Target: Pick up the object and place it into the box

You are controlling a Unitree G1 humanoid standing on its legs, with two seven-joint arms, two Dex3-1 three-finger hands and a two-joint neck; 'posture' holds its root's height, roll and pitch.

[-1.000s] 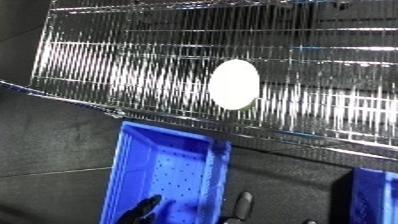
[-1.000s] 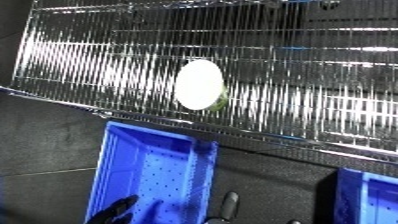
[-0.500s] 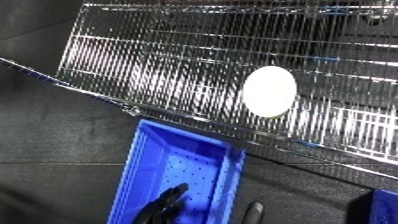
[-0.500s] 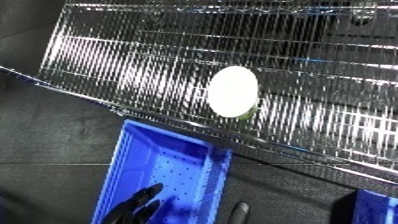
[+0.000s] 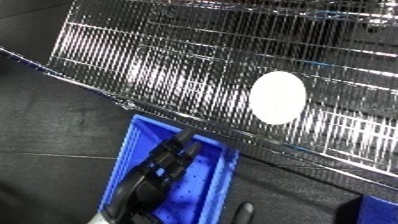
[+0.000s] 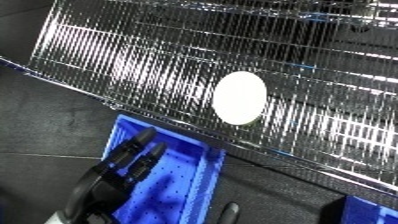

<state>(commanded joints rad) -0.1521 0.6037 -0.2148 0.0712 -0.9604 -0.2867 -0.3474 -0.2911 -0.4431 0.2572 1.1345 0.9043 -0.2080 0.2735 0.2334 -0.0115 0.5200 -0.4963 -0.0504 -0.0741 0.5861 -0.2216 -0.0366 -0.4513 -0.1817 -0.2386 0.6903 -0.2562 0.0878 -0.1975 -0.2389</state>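
A white oval object (image 5: 278, 97) lies on the wire shelf (image 5: 160, 60), right of the middle. Below the shelf's front edge stands a blue perforated bin (image 5: 206, 187). My black left hand (image 5: 160, 172) reaches up over the bin with its fingers straight, their tips just short of the shelf edge and well to the left of and below the white object. Of my right hand (image 5: 242, 212) only a dark fingertip shows at the bottom edge.
A second blue bin (image 6: 369, 210) peeks in at the bottom right corner. The dark floor (image 5: 53, 130) lies to the left of the bins. The shelf's front rail (image 5: 293, 152) runs diagonally down to the right.
My left hand has risen from the bottom edge up over the blue bin toward the shelf. The camera has shifted, so the whole picture has tilted.
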